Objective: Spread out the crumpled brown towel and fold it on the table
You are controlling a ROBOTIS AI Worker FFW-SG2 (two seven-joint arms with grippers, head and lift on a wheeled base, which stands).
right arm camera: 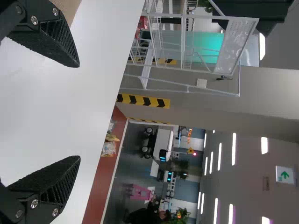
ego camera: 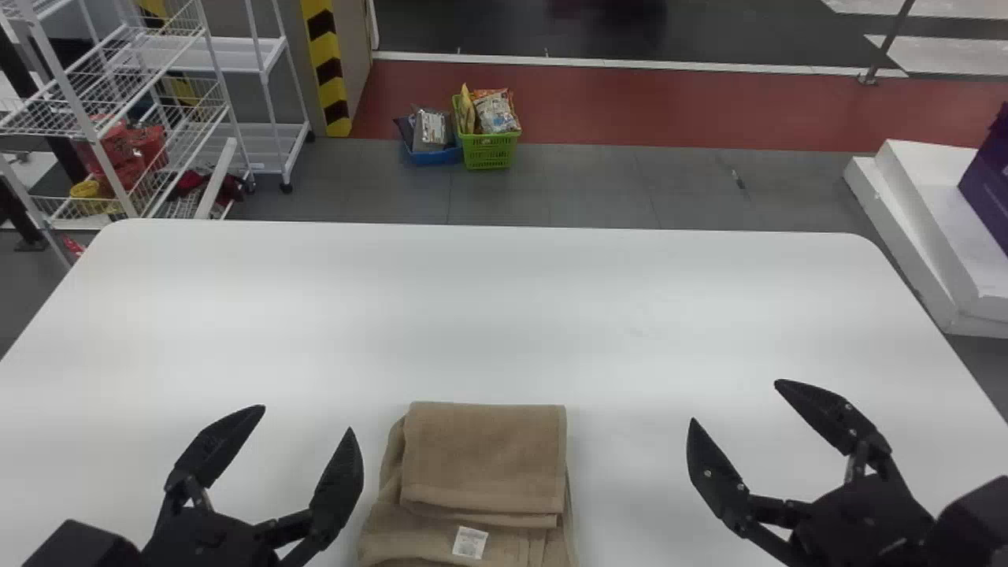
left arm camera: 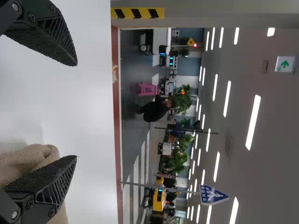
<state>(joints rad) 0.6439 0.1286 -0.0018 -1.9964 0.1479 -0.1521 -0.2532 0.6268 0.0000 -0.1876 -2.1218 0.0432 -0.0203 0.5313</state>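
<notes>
The left gripper (ego camera: 305, 419) has its fingers apart against the white table (left arm camera: 91, 107), one partly hiding the brown towel (left arm camera: 28, 157).

"Far left?"

"White wire-metal shelving (ego camera: 238, 53), near a yellow-and-black striped band (ego camera: 327, 67)."

"Underfoot?"

"Grey tiled floor (ego camera: 567, 185), then a flat brick-red strip (ego camera: 669, 110)."

"Overhead?"

"Long, narrow white ceiling lights (left arm camera: 253, 122), glowing."

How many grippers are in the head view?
2: the left gripper, open, to the left of the brown towel, and the right gripper, also open, to its right.
</notes>
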